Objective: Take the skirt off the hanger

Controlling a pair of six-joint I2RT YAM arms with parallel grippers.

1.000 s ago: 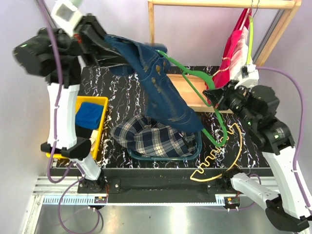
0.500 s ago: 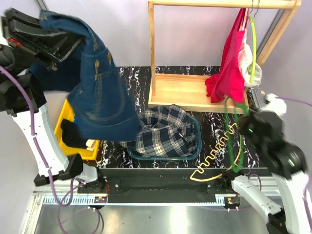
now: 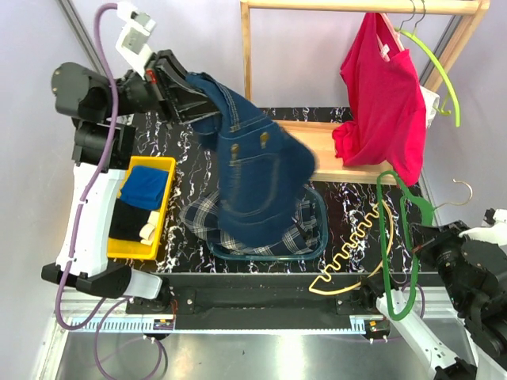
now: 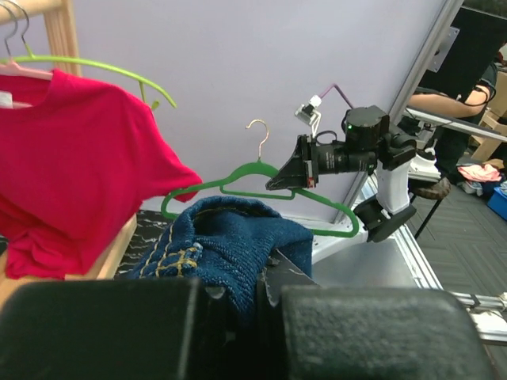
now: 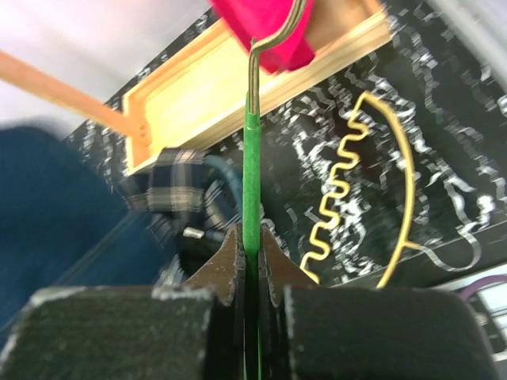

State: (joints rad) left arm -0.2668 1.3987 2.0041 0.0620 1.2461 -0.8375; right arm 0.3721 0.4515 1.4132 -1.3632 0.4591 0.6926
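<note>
**Skirt held up in the left hand, hanger held apart in the right hand**

A plaid cloth is lying bunched in the teal basket [image 3: 319, 237] near the middle of the tabletop [image 3: 182, 162]. The cream hanger [image 3: 353, 245] is lying flat to the right of the basket, clear of the cloth. Its near tip is reaching the tabletop's near edge and seems to be poking just past it.

The left hand [image 3: 194, 99] is gripping a fold of the denim skirt [image 3: 257, 178] high over the far-left corner. The denim is dangling down over the basket. The right hand [image 5: 252, 237] is pinching the stem of the green hanger [image 5: 252, 158] at the right edge. That hanger's lower loop is hanging out beyond the near edge.

A strip of bare marble is showing between the basket and the cream hanger. Another is showing between the basket and the yellow bin [image 3: 168, 207] on the left edge. The red garment [image 3: 380, 103] is hanging from the wooden rack [image 3: 356, 6] at the far right.

The denim is blurring and is covering the plaid cloth's middle and most of the basket from above. The green hanger is crossing the cream hanger's arch. The frame is cutting off most of the right arm.
</note>
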